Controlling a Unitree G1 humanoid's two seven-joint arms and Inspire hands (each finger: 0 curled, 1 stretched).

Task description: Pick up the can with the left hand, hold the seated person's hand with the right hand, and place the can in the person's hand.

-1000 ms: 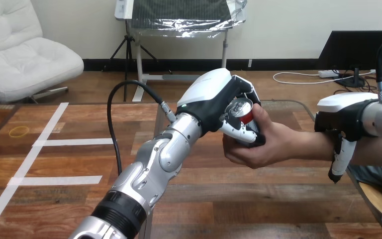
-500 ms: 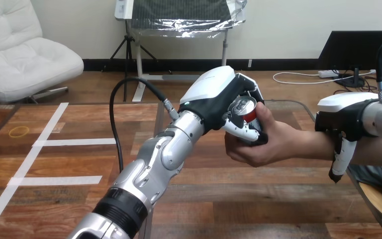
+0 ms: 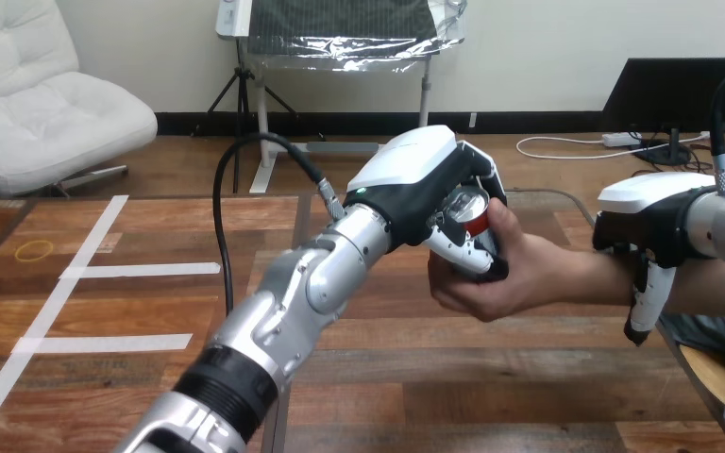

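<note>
The drink can [image 3: 468, 209], red with a silver top, is up in the air above the table [image 3: 491, 396]. It is tilted with its top toward the camera and clasped between two hands. The left robot hand [image 3: 415, 184] is clenched round it, its fingers [image 3: 461, 253] wrapping the near side of the wall. The person's hand [image 3: 505, 274] cups the can from below and from the right, thumb up beside the rim. Both are on it at once, and I judge the handover to be at the point where the weight can pass to the person.

A can like this is a thin-walled cylinder, smooth and rather slippery. If empty it is light and dents under a hard squeeze; if full it has real weight (nothing here tells which). The best hold is round the middle of the wall, as now, not at the rim.

Further right, the right robot hand [image 3: 656, 212] lies over the person's forearm [image 3: 585, 278], touching it from above. Whether it actually grips I cannot tell.
</note>
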